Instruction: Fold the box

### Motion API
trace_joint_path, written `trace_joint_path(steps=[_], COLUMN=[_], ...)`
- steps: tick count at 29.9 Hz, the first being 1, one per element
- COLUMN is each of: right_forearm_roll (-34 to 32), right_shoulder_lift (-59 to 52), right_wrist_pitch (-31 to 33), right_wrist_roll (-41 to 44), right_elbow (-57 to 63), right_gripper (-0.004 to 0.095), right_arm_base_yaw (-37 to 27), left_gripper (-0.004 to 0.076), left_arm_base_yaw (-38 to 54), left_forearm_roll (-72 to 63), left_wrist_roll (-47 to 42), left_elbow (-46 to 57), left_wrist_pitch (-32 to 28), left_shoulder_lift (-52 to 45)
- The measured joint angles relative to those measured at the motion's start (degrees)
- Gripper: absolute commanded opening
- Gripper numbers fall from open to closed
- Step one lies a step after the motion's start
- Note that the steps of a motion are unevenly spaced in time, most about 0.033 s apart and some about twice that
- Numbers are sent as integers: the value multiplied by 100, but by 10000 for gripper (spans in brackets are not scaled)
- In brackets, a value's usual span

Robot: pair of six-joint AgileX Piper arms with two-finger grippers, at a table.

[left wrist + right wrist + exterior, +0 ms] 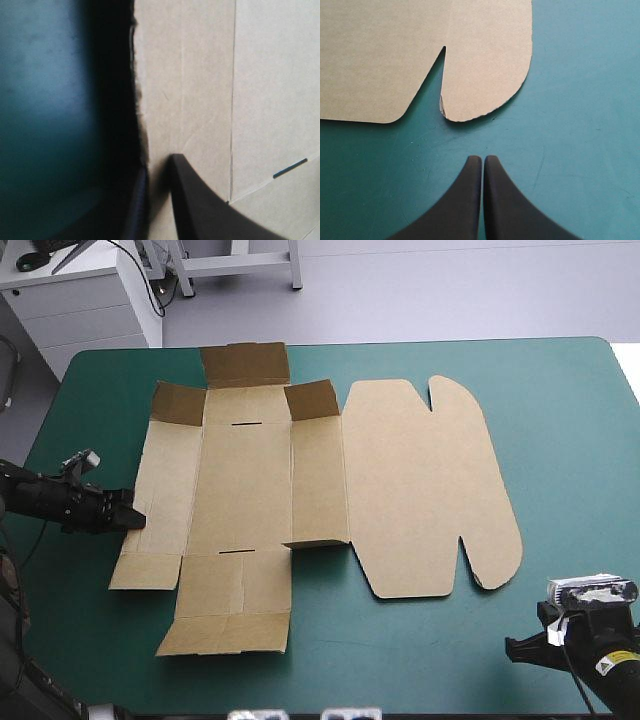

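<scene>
The brown box lies as a cut sheet on the teal-green cover, its wide lid flat to the right. The small flaps at its far end tilt upward. My left gripper is at the sheet's left edge. In the left wrist view its fingers are opening around that edge of the board, one finger above it and one below. My right gripper rests near the table's front right corner, fingers shut with nothing in them. The lid's rounded tab is a short way ahead of it.
Bare teal-green cover shows between the lid and the table's right edge, and a strip of it runs along the front. A white cabinet stands beyond the far left corner.
</scene>
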Motion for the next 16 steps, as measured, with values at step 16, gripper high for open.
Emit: trace_joint_path(steps=[16], right_forearm_roll=[0], right_shoulder_lift=[0], right_wrist_pitch=[0], right_wrist_roll=[0], right_elbow=[0], right_gripper=[0], right_arm_base_yaw=[0], left_gripper=[552], left_arm_base_yaw=[-15], left_forearm_roll=[-87], left_wrist_roll=[14], left_elbow=[-4], left_wrist_pitch=[70], left_shoulder_lift=[0])
